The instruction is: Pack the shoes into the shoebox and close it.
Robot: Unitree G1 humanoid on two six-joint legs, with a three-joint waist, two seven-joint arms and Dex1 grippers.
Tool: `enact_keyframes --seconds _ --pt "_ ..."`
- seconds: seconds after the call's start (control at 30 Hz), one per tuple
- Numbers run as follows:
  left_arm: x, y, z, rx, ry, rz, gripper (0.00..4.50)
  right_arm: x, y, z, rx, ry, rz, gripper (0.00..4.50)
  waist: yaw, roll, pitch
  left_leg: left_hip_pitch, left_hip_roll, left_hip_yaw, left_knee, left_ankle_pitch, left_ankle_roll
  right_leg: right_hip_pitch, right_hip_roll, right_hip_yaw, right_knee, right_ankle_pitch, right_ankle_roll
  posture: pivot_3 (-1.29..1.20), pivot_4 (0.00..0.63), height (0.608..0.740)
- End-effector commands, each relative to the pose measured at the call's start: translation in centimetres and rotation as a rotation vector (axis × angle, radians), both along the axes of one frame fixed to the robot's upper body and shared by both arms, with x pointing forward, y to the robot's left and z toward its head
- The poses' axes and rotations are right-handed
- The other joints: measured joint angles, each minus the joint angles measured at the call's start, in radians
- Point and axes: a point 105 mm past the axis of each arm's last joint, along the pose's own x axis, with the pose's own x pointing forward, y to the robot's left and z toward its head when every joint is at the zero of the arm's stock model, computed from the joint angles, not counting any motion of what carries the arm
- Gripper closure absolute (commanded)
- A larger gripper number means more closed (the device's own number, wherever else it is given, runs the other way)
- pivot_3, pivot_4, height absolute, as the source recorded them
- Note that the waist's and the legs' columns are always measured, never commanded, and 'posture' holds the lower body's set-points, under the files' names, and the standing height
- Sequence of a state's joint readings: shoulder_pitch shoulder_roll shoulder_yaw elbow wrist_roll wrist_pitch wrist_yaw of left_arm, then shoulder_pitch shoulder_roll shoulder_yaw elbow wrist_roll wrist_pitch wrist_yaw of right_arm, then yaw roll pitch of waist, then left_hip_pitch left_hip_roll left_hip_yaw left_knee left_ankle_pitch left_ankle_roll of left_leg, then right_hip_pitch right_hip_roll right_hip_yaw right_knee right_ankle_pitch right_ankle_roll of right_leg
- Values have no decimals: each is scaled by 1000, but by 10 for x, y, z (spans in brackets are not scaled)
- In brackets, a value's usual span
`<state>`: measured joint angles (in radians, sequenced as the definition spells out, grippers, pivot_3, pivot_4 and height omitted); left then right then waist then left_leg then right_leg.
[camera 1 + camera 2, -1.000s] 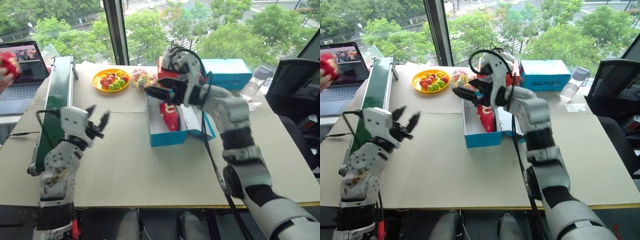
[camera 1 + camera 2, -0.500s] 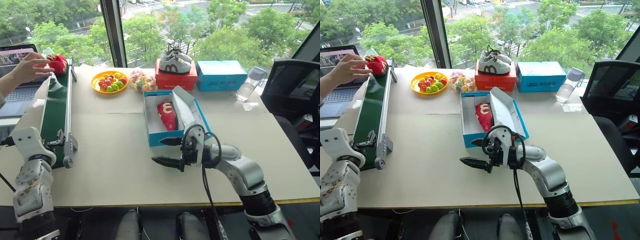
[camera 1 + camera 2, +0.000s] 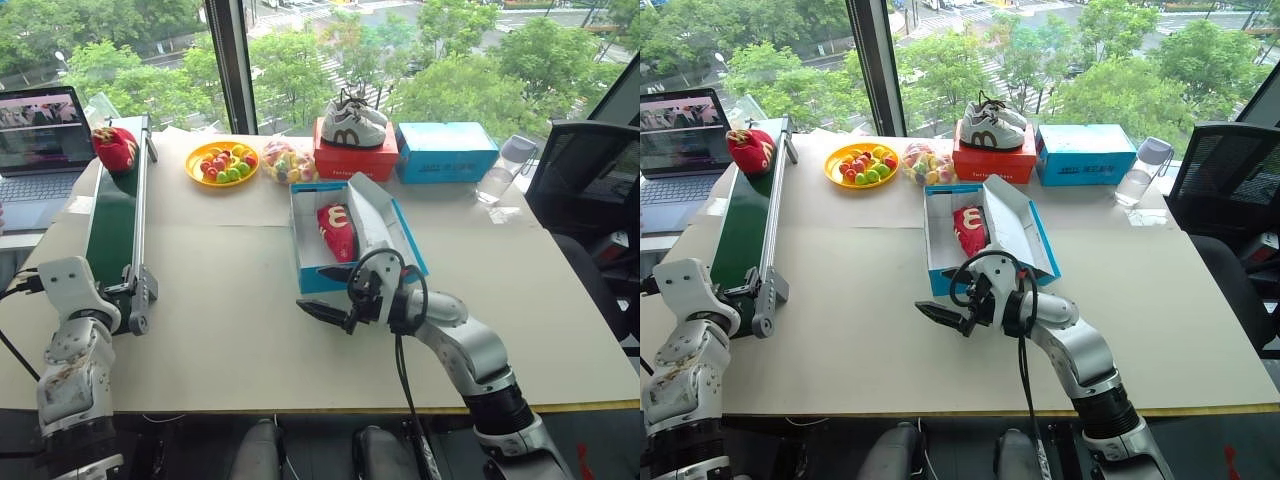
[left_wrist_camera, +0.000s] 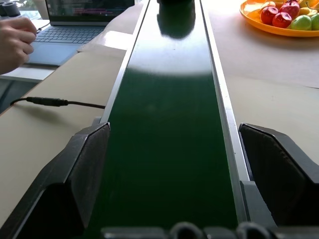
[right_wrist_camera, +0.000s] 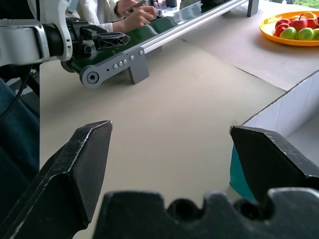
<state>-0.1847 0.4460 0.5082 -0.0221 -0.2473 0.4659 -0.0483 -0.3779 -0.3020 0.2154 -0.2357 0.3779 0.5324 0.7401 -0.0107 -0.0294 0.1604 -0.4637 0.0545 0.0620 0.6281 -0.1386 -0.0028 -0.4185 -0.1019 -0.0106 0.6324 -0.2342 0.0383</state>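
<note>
We are waiting at the near end of the long green conveyor belt with our left pincer released, its black jaws standing wide to either side of the belt. The second small red shoe with the pale side mark is sitting far ahead of this pincer, at the belt's far end, near the open laptop. Its mate, the other red shoe, is already lying inside the bright blue cardboard shoebox with the white interior, whose hinged lid is leaning open.

Our right pincer is also released and empty, hovering low over the table, with the box's front wall just beyond and beside it.

To do this step well, we judge, we are keeping the left jaws wide and centred on the belt, letting the shoe arrive between them, and clenching across its middle rather than its toe. A person's hand is showing beside the laptop, so we are reaching no further forward than needed. The right pincer is best kept clear of the box opening.
</note>
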Motion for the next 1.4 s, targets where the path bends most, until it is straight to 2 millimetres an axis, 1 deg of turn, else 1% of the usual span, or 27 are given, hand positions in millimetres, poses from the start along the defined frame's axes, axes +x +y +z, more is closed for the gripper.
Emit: enact_keyframes --seconds 0.03,0.23,0.4,0.57,1.07,1.23,1.3,1.4 --pt "2 2 9 33 -14 2 56 -4 1 7 22 -24 7 0 -1 0 0 0 0 0 0 0 0 0 0 0 0 0 0 0 150 740" --pt "6 -1 8 33 -6 -13 56 -10 4 5 9 -40 32 0 -1 0 0 0 0 0 0 0 0 1 0 0 0 0 0 0 150 740" --pt "8 0 8 32 -4 -11 56 -15 5 2 -19 -69 59 0 -1 0 0 0 0 0 0 0 0 1 0 0 0 0 0 0 150 740" --pt "9 1 8 27 -6 -10 56 -23 8 2 -71 -170 105 0 -1 0 0 0 0 0 0 0 0 1 0 0 0 0 0 0 150 740" --pt "7 10 5 46 26 18 56 -19 5 -1 -87 -186 80 0 0 -1 0 0 0 0 0 0 0 1 0 0 0 0 0 0 150 740" --pt "5 17 -1 44 57 58 56 -19 4 -1 -90 -185 77 0 -1 -1 0 0 0 0 0 0 0 1 0 0 0 0 0 0 150 740" --pt "5 17 -6 27 79 62 56 -18 4 -1 -89 -186 73 0 -1 -1 0 0 0 0 0 0 0 1 0 0 0 0 0 0 150 740" --pt "5 17 -9 0 83 65 56 -18 4 0 -88 -187 72 0 0 -1 -1 0 0 0 0 0 0 1 0 0 0 0 0 0 150 740"
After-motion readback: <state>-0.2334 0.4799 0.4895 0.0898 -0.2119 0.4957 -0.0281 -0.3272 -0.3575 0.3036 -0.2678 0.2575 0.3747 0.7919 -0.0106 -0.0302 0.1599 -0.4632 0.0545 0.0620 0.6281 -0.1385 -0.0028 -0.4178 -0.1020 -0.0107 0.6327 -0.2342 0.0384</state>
